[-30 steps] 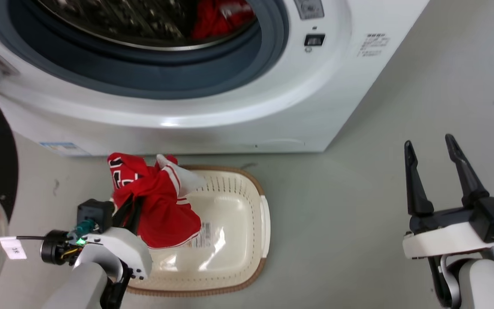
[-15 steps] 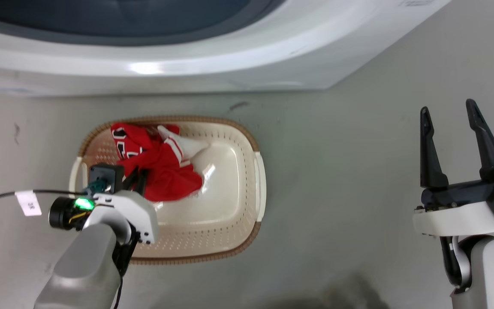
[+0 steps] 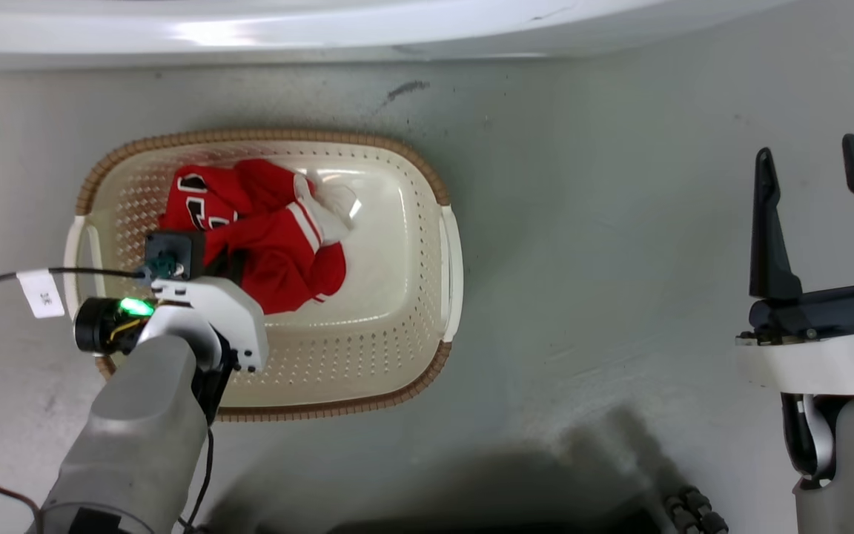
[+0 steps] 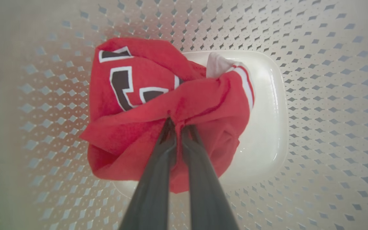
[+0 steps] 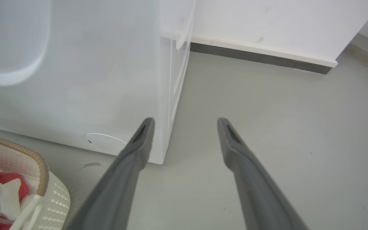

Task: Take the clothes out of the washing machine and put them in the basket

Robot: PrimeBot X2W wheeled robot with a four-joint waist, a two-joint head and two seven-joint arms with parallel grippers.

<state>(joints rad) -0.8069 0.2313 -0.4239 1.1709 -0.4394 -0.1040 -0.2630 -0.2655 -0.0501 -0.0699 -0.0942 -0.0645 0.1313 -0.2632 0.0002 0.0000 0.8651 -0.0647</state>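
1. Holding a fold of the jersey (image 4: 139, 80), your left gripper (image 4: 176, 123) has its jaws nearly together on the red cloth and reaches down inside the basket (image 3: 249, 137).
2. That jersey lies bunched low between the perforated walls, toward the basket's left half, and the right end of the basket's bottom is bare. One garment is as good as delivered, only not yet let go.
3. Your right gripper (image 3: 809, 144) hangs over the grey floor (image 3: 583, 222), well apart from the basket, jaws wide and holding nothing.
4. Farthest off, what you see of the washing machine (image 5: 91, 80) is its white lower front and side. Whether more clothes wait inside it cannot be told from here. Judge the task part done: release first, then look into the machine.
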